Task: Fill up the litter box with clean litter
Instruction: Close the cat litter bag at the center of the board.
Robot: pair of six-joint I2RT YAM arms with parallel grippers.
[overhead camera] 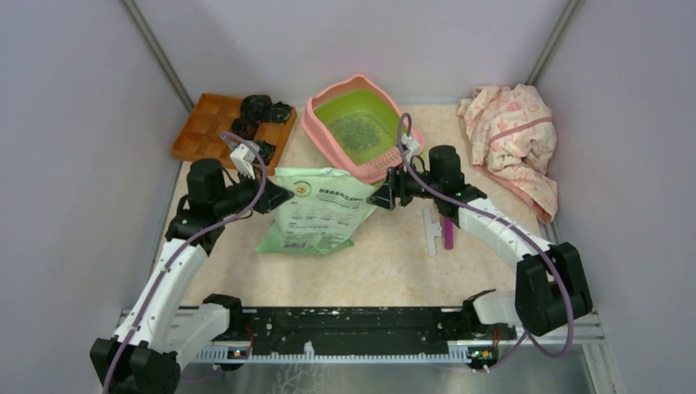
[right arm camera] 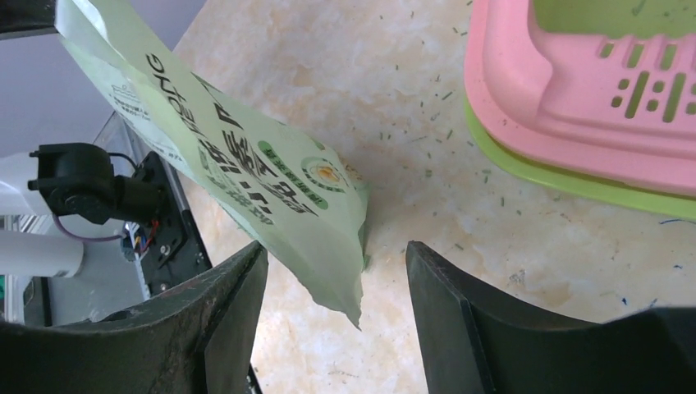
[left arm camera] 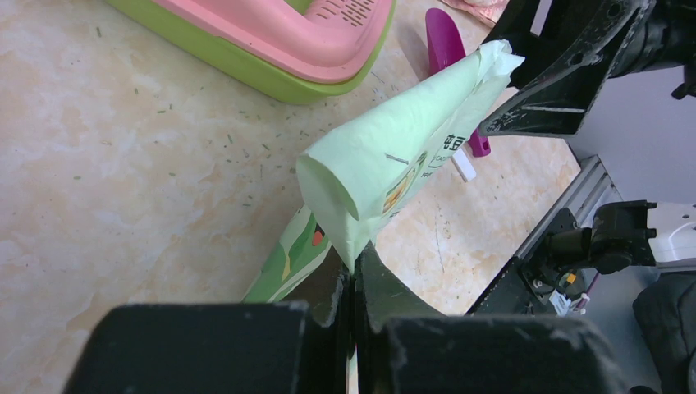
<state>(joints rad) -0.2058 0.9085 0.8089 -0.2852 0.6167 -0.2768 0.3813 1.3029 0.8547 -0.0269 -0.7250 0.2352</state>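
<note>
The top camera is looking down from above and behind my arms, taking in the whole table. My two wrist cameras are looking from close and low, facing each other across the bag, both catching the litter box rim.

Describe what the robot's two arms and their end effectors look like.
The left arm and right arm have white links between bulky black joints, with a thin purple cable looping along each. The left end effector and right end effector are black, each with two flat, tapering fingers.
</note>
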